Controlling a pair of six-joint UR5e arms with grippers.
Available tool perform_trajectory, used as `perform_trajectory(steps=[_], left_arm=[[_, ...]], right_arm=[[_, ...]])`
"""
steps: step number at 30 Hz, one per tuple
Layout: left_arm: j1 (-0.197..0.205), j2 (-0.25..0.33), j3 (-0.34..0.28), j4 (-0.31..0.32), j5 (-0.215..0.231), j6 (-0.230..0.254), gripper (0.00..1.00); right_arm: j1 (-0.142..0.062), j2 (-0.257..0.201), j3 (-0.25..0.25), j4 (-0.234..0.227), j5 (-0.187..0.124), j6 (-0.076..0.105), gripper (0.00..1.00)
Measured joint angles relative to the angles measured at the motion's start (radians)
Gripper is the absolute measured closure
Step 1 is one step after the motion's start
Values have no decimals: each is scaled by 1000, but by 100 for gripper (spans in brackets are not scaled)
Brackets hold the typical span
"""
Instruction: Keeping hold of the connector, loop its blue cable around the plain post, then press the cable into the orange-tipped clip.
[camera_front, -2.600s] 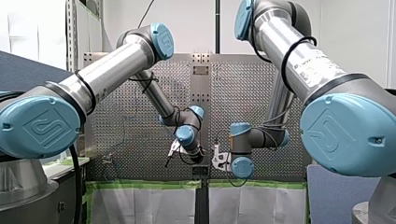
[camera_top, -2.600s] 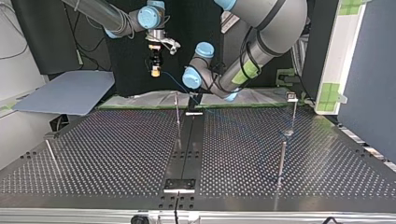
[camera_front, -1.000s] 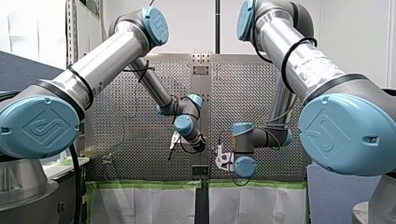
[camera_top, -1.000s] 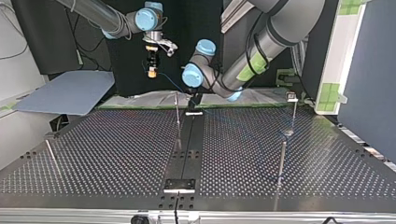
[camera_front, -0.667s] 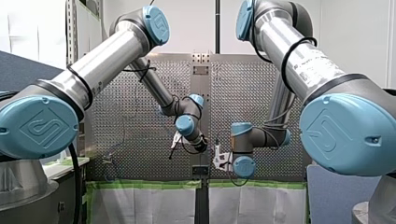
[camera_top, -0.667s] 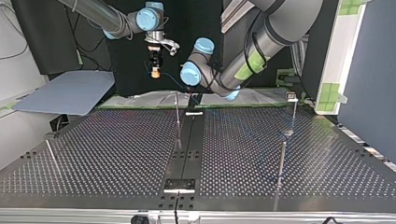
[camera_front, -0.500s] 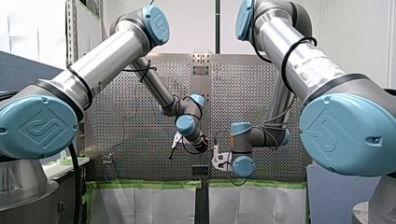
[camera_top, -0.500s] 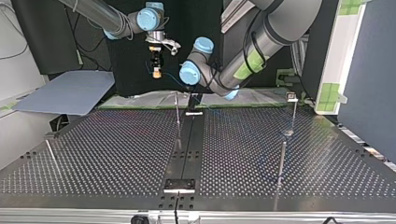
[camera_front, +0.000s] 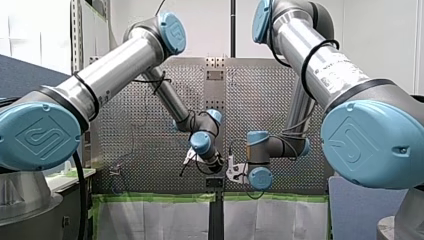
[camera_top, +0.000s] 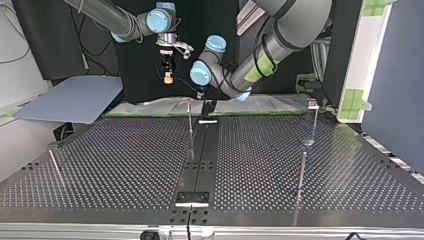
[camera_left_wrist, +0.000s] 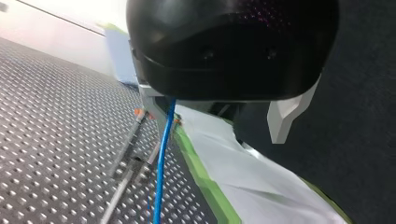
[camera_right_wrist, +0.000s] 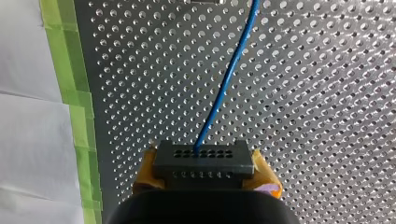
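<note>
Past the desk's (camera_top: 125, 165) far edge in the top view, my right hand (camera_top: 168, 76) clamps the connector (camera_right_wrist: 204, 161) between yellow pads; its blue cable (camera_right_wrist: 228, 77) runs toward my left hand (camera_top: 201, 94) (closed on it or not, I cannot tell: black housing blocks sight). Looping seems unstarted; next, sweep the cable round the plain post, which I cannot single out. The orange-tipped clip (camera_left_wrist: 138, 112) is blurred.

Front and top views face oppositely across the table (camera_top: 125, 165).
</note>
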Motion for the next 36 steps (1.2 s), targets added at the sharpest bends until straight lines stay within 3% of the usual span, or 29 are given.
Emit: perform_trajectory(steps=[7, 18, 19, 20, 21, 23, 24, 26, 27, 29, 31, 36], left_arm=[[7, -7, -17, 10, -44, 7, 0], [10, -8, -22, 17, -51, -4, 0], [10, -8, -22, 18, -53, -7, 4], [11, -8, -22, 20, -54, -11, 13], [12, -7, -22, 23, -54, -15, 13], [14, -8, -23, 31, -56, -24, 45], [15, -7, -23, 36, -58, -27, 45], [17, -7, -23, 46, -65, -31, 75], [17, -7, -23, 51, -71, -33, 75], [19, -7, -23, 63, -86, -37, 92], [20, -7, -23, 74, -104, -44, 96], [24, -7, -23, 99, -128, -61, 94]], right_arm=[[0, 0, 0, 1, 1, 0, 100], [0, 1, -1, 1, 0, 0, 100], [0, 1, -1, 1, 0, 0, 100], [0, 1, 0, 2, 0, 0, 100], [0, 0, -1, 2, 0, 0, 100], [0, 0, -1, 5, 0, 0, 100], [0, 0, 0, 7, 1, 0, 100], [0, 0, 0, 10, 1, -1, 100], [0, 0, 0, 10, 1, -1, 100], [0, 0, 0, 12, 1, -1, 100], [0, 0, 0, 13, 1, -1, 100], [0, 0, 0, 17, 3, -5, 100]])
